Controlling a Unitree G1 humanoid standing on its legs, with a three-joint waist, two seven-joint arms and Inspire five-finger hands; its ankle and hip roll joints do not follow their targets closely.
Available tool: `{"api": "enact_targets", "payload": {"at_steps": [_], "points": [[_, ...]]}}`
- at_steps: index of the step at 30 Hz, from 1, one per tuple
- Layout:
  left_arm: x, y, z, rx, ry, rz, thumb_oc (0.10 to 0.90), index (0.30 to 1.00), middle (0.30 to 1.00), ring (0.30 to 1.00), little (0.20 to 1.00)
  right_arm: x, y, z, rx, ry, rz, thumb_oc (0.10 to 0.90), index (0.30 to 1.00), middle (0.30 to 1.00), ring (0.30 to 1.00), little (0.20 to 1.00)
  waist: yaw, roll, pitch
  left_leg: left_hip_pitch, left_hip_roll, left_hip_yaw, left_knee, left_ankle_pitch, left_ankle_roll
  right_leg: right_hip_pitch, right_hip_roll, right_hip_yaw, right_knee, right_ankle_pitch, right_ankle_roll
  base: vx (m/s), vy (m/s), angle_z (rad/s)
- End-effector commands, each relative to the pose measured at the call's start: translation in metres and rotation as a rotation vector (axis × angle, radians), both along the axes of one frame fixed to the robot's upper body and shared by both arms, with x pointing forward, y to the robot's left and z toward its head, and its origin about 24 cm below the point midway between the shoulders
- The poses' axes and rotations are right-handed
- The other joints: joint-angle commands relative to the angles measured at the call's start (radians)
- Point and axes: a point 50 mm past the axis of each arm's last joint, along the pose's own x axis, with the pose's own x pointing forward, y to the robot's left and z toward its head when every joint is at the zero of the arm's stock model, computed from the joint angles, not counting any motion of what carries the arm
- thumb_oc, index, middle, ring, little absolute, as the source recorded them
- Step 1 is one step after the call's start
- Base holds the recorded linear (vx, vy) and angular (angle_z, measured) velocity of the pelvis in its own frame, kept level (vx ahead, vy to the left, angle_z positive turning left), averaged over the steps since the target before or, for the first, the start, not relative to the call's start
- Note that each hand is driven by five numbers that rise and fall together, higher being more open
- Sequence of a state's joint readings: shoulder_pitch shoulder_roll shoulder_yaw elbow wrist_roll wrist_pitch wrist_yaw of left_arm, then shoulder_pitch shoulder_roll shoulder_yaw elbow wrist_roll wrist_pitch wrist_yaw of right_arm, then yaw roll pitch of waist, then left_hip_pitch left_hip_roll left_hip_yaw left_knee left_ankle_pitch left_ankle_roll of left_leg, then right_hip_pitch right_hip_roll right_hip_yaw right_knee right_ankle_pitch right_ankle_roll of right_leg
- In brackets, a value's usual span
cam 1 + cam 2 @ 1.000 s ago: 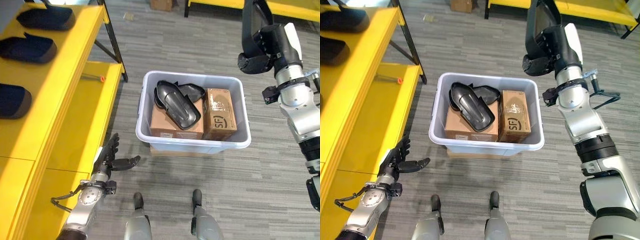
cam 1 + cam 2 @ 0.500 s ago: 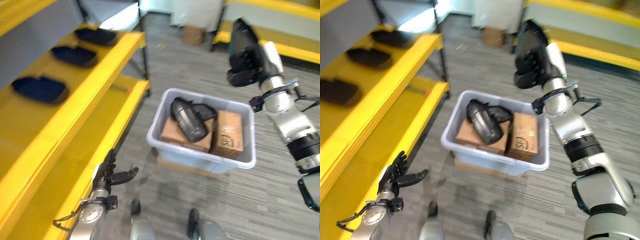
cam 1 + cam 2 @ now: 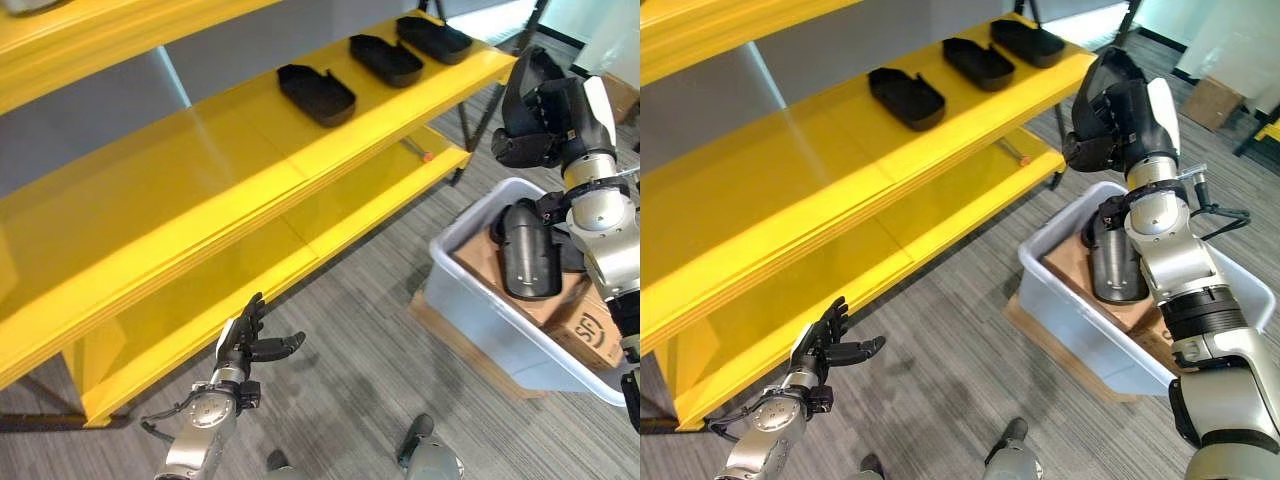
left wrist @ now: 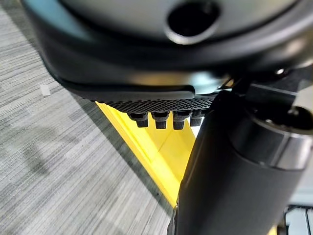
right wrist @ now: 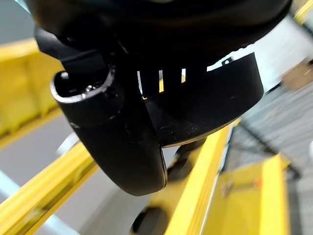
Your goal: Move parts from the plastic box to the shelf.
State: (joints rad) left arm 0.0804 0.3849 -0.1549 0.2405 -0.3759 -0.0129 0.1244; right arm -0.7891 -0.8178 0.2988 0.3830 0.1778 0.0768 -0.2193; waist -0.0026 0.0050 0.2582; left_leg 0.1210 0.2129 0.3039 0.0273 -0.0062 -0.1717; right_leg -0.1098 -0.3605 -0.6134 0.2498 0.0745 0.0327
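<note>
The shelf (image 3: 200, 190) is the big yellow landmark here, and we stand turned toward it so that its middle board lies open to us. Three black parts (image 3: 316, 94) already sit in a row along that board, spaced apart, which suggests the bare stretch beside them is where the next one belongs. The plastic box (image 3: 1072, 322) stands on the floor off the shelf's far right end, close enough that a part can travel across in one swing; it holds cardboard boxes (image 3: 578, 325) and two more black parts (image 3: 528, 262) lying on top of them.

Our right hand (image 3: 1118, 112) is raised just off the middle board's edge, above the box, fingers curled tight around a black part (image 5: 205, 110); we hold it high, we judge, so it clears the board's lip on the way in. Our left hand (image 3: 245, 345) hangs low by the shelf's bottom board, fingers spread and holding nothing, kept out of the way.
</note>
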Motion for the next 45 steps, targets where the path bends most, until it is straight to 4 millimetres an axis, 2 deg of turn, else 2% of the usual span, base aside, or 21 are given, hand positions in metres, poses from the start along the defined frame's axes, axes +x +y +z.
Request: {"api": "enact_targets", "payload": {"at_steps": [1,7,10,11,12,13,14,15,16,18,19,20,25,28,30,35,38,42,43,44,45], "points": [[0.002,0.019,0.044,0.160,-0.205,-0.066,0.900,1.000,1.000,1.000,1.000,-0.012,0.001,0.065,-0.059,-0.280,-0.008,0.400,0.300,0.300,0.300,0.300,0.025,-0.038,-0.092,-0.083,0.006,-0.040,0.145,-0.135,0.083,0.032,-0.012,-0.001,0.030,-0.121,0.073,-0.08,0.244,0.52],[0.001,0.029,0.048,0.199,-0.213,-0.038,0.900,1.000,1.000,1.000,1.000,-0.009,0.008,0.054,-0.019,-0.276,-0.004,0.400,0.300,0.300,0.300,0.300,0.072,-0.050,-0.043,-0.166,-0.069,-0.075,0.266,-0.216,0.135,0.038,-0.109,0.000,0.038,-0.042,0.128,-0.08,0.225,0.25],[0.003,0.031,0.051,0.230,-0.222,-0.044,0.900,1.000,1.000,1.000,1.000,-0.010,0.007,0.045,0.007,-0.256,0.001,0.400,0.300,0.300,0.300,0.300,0.072,-0.064,-0.031,-0.175,-0.112,-0.113,0.281,-0.246,0.162,0.039,-0.142,0.063,0.056,0.012,0.149,-0.01,0.154,0.33],[0.005,0.031,0.052,0.238,-0.223,-0.046,0.900,1.000,1.000,1.000,1.000,-0.011,0.006,0.038,0.037,-0.241,0.011,0.400,0.300,0.300,0.300,0.300,0.048,-0.072,-0.022,-0.172,-0.121,-0.137,0.276,-0.246,0.168,0.021,-0.123,0.151,0.056,0.045,0.156,0.00,0.037,0.43],[0.006,0.031,0.052,0.240,-0.223,-0.046,0.900,1.000,1.000,1.000,1.000,-0.011,0.006,0.038,0.039,-0.241,0.011,0.400,0.300,0.300,0.300,0.300,0.052,-0.074,-0.022,-0.173,-0.122,-0.134,0.275,-0.246,0.169,0.016,-0.124,0.157,0.058,0.048,0.158,-0.10,0.017,0.90],[0.011,0.030,0.054,0.243,-0.233,-0.055,0.900,1.000,1.000,1.000,1.000,-0.013,0.005,0.034,0.058,-0.234,0.019,0.400,0.300,0.300,0.300,0.300,0.020,-0.084,-0.014,-0.182,-0.134,-0.150,0.259,-0.214,0.175,-0.042,-0.057,0.305,0.041,0.063,0.138,-0.05,0.055,0.88],[0.012,0.033,0.056,0.250,-0.236,-0.041,0.900,1.000,1.000,1.000,1.000,-0.014,0.005,0.031,0.060,-0.224,0.027,0.400,0.300,0.300,0.300,0.300,0.020,-0.087,-0.013,-0.173,-0.136,-0.156,0.249,-0.210,0.175,-0.052,-0.027,0.340,0.029,0.051,0.138,-0.04,0.047,0.78],[0.012,0.033,0.056,0.250,-0.236,-0.042,0.900,1.000,1.000,1.000,1.000,-0.014,0.005,0.031,0.060,-0.224,0.027,0.400,0.300,0.300,0.300,0.300,0.022,-0.087,-0.012,-0.172,-0.136,-0.155,0.249,-0.210,0.174,-0.052,-0.027,0.341,0.029,0.051,0.138,0.09,0.116,0.32],[0.019,0.028,0.061,0.252,-0.267,-0.069,0.900,1.000,1.000,1.000,1.000,-0.019,-0.002,0.038,0.025,-0.241,0.022,0.400,0.300,0.300,0.300,0.300,-0.004,-0.084,-0.006,-0.165,-0.159,-0.204,0.228,-0.203,0.181,-0.118,0.059,0.425,0.020,0.013,0.125,0.08,0.090,0.22],[0.026,0.020,0.063,0.240,-0.286,-0.090,0.900,1.000,1.000,1.000,1.000,-0.021,-0.009,0.040,0.019,-0.244,0.000,0.400,0.300,0.300,0.300,0.300,-0.031,-0.087,0.002,-0.159,-0.179,-0.240,0.242,-0.217,0.176,-0.154,0.101,0.496,-0.009,-0.002,0.125,0.10,0.054,0.47],[0.027,0.020,0.063,0.240,-0.287,-0.091,0.900,1.000,1.000,1.000,1.000,-0.021,-0.010,0.041,0.019,-0.245,0.000,0.400,0.300,0.300,0.300,0.300,-0.032,-0.089,0.001,-0.163,-0.183,-0.241,0.240,-0.210,0.177,-0.156,0.098,0.495,-0.015,0.005,0.124,0.19,-0.060,1.14],[0.035,0.012,0.066,0.234,-0.307,-0.109,0.900,1.000,1.000,1.000,1.000,-0.021,-0.018,0.040,0.016,-0.231,-0.021,0.400,0.300,0.300,0.300,0.300,-0.060,-0.107,0.010,-0.141,-0.206,-0.293,0.254,-0.243,0.164,-0.178,0.127,0.600,-0.109,0.019,0.143,0.19,-0.111,1.11],[0.036,0.015,0.064,0.232,-0.301,-0.083,0.900,1.000,1.000,1.000,1.000,-0.024,-0.028,0.050,-0.001,-0.243,-0.054,0.400,0.300,0.300,0.300,0.300,-0.053,-0.132,0.000,-0.105,-0.196,-0.348,0.260,-0.277,0.142,-0.166,0.098,0.584,-0.163,0.061,0.153,0.17,-0.180,0.57],[0.030,0.014,0.057,0.198,-0.280,-0.061,0.900,1.000,1.000,1.000,1.000,-0.025,-0.030,0.051,-0.009,-0.234,-0.051,0.400,0.300,0.300,0.300,0.300,-0.055,-0.123,-0.031,-0.058,-0.166,-0.364,0.214,-0.266,0.129,-0.148,0.117,0.583,-0.139,0.056,0.151,0.27,-0.240,0.51],[0.019,0.016,0.048,0.169,-0.242,-0.041,0.900,1.000,1.000,1.000,1.000,-0.025,-0.030,0.058,-0.042,-0.234,-0.047,0.400,0.300,0.300,0.300,0.300,-0.050,-0.103,-0.067,-0.017,-0.114,-0.381,0.150,-0.236,0.107,-0.135,0.138,0.544,-0.100,0.008,0.136,0.26,-0.310,0.04],[0.016,0.018,0.048,0.162,-0.238,-0.028,0.900,1.000,1.000,1.000,1.000,-0.026,-0.028,0.068,-0.073,-0.254,-0.045,0.400,0.300,0.300,0.300,0.300,-0.048,-0.089,-0.085,0.000,-0.054,-0.400,0.108,-0.193,0.083,-0.150,0.162,0.505,-0.016,-0.064,0.114,0.13,-0.211,0.23],[0.017,0.017,0.051,0.150,-0.251,-0.024,0.900,1.000,1.000,1.000,1.000,-0.025,-0.028,0.077,-0.075,-0.281,-0.054,0.400,0.300,0.300,0.300,0.300,-0.045,-0.077,-0.099,0.001,0.002,-0.428,0.090,-0.125,0.074,-0.177,0.202,0.501,0.079,-0.141,0.083,0.14,-0.242,0.25],[0.018,0.013,0.051,0.135,-0.258,-0.018,0.900,1.000,1.000,1.000,1.000,-0.023,-0.025,0.075,-0.070,-0.280,-0.048,0.400,0.300,0.300,0.300,0.300,-0.047,-0.071,-0.101,-0.007,0.022,-0.434,0.104,-0.089,0.074,-0.185,0.214,0.500,0.122,-0.185,0.060,0.11,-0.151,0.23],[0.018,0.012,0.050,0.128,-0.257,-0.017,0.900,1.000,1.000,1.000,1.000,-0.022,-0.021,0.073,-0.080,-0.272,-0.038,0.400,0.300,0.300,0.300,0.300,-0.045,-0.070,-0.099,-0.027,0.024,-0.433,0.147,-0.044,0.073,-0.173,0.224,0.502,0.114,-0.198,0.044,0.03,-0.041,0.06],[0.018,0.012,0.050,0.128,-0.257,-0.017,0.900,1.000,1.000,1.000,1.000,-0.022,-0.021,0.073,-0.080,-0.272,-0.038,0.400,0.300,0.300,0.300,0.300,-0.046,-0.070,-0.100,-0.028,0.024,-0.434,0.148,-0.044,0.073,-0.173,0.224,0.501,0.114,-0.198,0.044,0.04,-0.176,0.07],[0.019,0.011,0.051,0.112,-0.260,-0.022,0.900,1.000,1.000,1.000,1.000,-0.024,-0.020,0.073,-0.090,-0.281,-0.032,0.400,0.300,0.300,0.300,0.300,-0.021,-0.090,-0.063,-0.174,-0.012,-0.436,0.405,0.089,0.094,-0.122,0.225,0.498,0.090,-0.213,-0.001,-0.02,-0.253,0.06]]}}
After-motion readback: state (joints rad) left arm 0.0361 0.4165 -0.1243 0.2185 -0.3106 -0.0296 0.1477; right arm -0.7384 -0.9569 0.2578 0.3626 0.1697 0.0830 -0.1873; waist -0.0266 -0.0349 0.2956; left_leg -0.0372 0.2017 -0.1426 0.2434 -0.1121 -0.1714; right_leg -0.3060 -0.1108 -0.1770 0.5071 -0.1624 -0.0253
